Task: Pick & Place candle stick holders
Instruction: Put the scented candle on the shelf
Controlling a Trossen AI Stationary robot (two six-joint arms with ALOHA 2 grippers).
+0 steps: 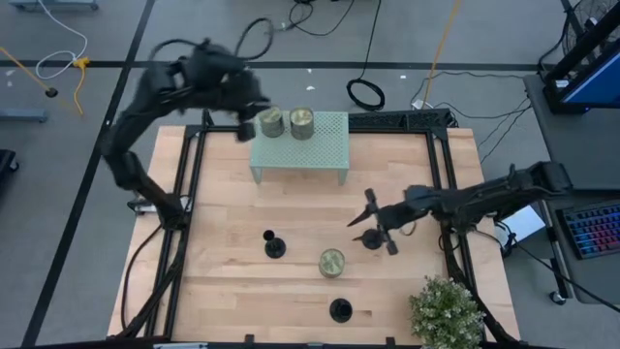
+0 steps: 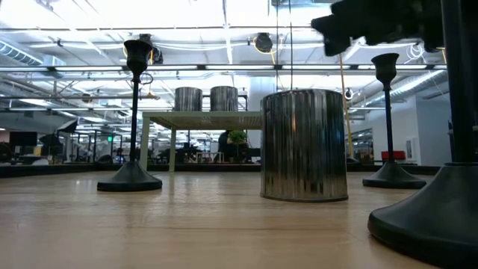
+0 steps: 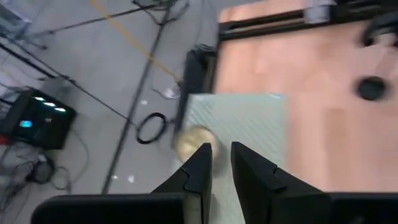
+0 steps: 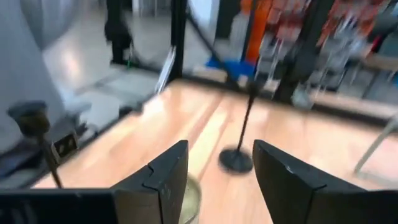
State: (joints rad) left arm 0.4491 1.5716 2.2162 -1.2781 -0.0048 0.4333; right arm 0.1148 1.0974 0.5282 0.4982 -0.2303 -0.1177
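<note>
Blurring hides much of the left arm in the high view, and its pincer [image 1: 247, 124] hangs at the far-left corner of the pale green mesh stand [image 1: 325, 145]; the left wrist view shows its fingers [image 3: 200, 171] drawn to a narrow gap with nothing between them, a tin smeared just beyond. Three candle stick holders stand on the table [image 1: 223, 208]: one left of centre [image 1: 274, 245], one near the front edge [image 1: 340, 310], and one [image 1: 372, 237] partly covered by the right pincer [image 1: 373, 221], whose fingers stand wide apart with nothing gripped. In the low view the nearest holder [image 2: 429, 217] is cut off at the frame edge, showing only its base and stem. Three greenish-gold tins show: two [image 1: 270, 122] [image 1: 301, 120] sit side by side on the stand, and a third [image 1: 332, 262] stands on the table between the holders. A potted plant [image 1: 446, 310] sits at the table's front right corner.
</note>
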